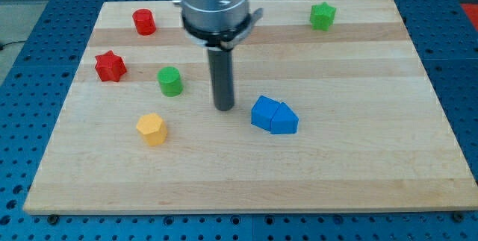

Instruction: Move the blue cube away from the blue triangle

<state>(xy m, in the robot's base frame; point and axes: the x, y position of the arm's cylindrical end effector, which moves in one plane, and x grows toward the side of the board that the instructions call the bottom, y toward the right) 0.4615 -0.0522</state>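
The blue cube (264, 112) sits near the middle of the wooden board, touching the blue triangle (284, 119) on its right side. My tip (224, 107) stands on the board just to the view's left of the blue cube, with a small gap between them. The rod rises straight up from the tip to the grey arm body at the view's top.
A green cylinder (170, 81) and a yellow block (151, 129) lie to the left of my tip. A red star (110, 66) and a red cylinder (144, 22) are at upper left. A green star (323, 16) is at upper right. The wooden board (358, 174) rests on a blue perforated table.
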